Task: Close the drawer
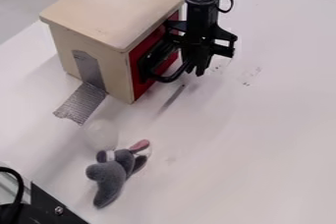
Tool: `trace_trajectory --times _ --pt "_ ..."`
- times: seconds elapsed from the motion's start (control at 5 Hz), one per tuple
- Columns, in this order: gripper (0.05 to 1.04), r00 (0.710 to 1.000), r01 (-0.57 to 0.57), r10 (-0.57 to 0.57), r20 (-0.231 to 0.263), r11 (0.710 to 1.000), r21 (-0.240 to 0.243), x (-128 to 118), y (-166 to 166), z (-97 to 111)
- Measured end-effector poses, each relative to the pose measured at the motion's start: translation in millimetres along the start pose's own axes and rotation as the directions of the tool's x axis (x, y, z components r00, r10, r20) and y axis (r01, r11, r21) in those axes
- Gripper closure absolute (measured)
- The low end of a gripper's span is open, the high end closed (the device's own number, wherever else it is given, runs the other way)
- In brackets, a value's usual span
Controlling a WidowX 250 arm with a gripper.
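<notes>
The pincer (195,69) hangs by the drawer handle (169,78), apart or together I can't tell.

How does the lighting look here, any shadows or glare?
In the camera view, the wooden box's top is bright, its red front darker; a dark streak on the white table may be a shadow; a pale round patch by the plush toy may be glare, I can't tell.

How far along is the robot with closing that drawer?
Closing looks done: the red drawer front appears flush with the wooden box. Right now the end effector is close beside the black handle, whether touching I can't tell. Left, probably: just moving clear of it.
</notes>
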State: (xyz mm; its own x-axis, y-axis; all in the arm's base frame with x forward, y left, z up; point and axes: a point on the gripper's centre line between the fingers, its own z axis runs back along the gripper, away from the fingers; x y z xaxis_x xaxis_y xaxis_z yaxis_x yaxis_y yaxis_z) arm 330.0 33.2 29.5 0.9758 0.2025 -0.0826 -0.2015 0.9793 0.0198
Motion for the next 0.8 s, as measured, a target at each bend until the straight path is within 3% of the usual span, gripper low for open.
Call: trace_trajectory --times 0.2,0.4,0.6,0.8 --pt "0.672 0.998 -0.004 0.005 -0.059 1.000 0.007 -11 2 -2" --pt "0.359 0.996 0.032 -0.032 -0.084 0.999 0.001 -22 -5 -6" --pt "0.104 0.991 0.134 -0.135 -0.022 0.990 -0.046 -23 -36 10" --pt "0.083 0.971 0.236 -0.232 0.058 0.969 -0.074 -26 -75 47"
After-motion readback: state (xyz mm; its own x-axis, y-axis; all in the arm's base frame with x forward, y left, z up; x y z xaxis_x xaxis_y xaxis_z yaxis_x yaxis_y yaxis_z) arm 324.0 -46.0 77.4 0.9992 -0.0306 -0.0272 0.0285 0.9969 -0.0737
